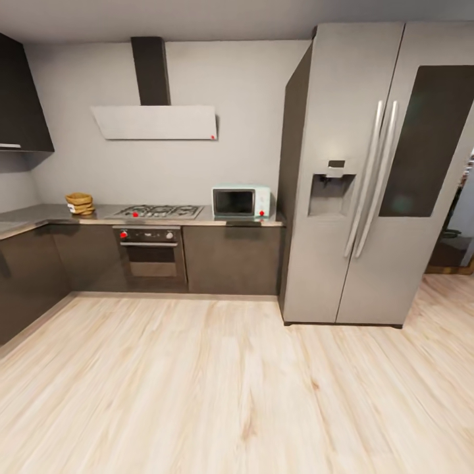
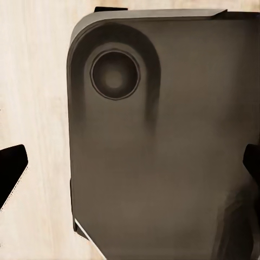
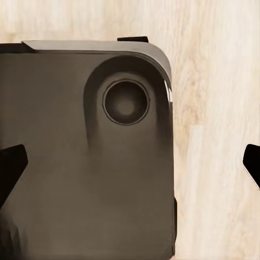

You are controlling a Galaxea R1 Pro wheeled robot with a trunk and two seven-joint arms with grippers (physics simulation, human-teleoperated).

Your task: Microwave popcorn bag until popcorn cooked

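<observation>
Head view: kitchen seen from across a pale wood-plank floor [image 1: 217, 388], far from either claw. Against the back wall, the countertop [image 1: 39, 214], grey and L-shaped, over dark glossy cabinets [image 1: 230, 260]. On its far right end, the microwave [image 1: 241, 201], pale mint-blue, dark glass door shut, red light on its side panel, just beside a tall grey two-door fridge [image 1: 368, 178]. To the microwave's left, a gas hob [image 1: 158, 211] with red knobs, set into the slab above a dark built-in oven [image 1: 151, 253]. Further left on the slab, a small tan stack [image 1: 79, 203], too small and blurred to tell whether this is the popcorn bag. Above the hob, a pale slanted extractor hood [image 1: 157, 122] with a dark chimney. Dark wall cupboard [image 1: 23, 99] at upper left. Left wrist view: left claw [image 2: 130, 168], black fingertips [image 2: 12, 168] at the two side edges of the picture, spread wide apart, nothing between them; beyond the claw, a dark rounded-corner base panel [image 2: 162, 162] with a round recess, over the wood floor [image 2: 32, 81]. Right wrist view: right claw [image 3: 130, 165], black fingertips [image 3: 11, 165] likewise set wide apart and holding nothing; beyond, the same sort of dark panel [image 3: 81, 162] with round recess, wood floor [image 3: 216, 108] alongside.
</observation>
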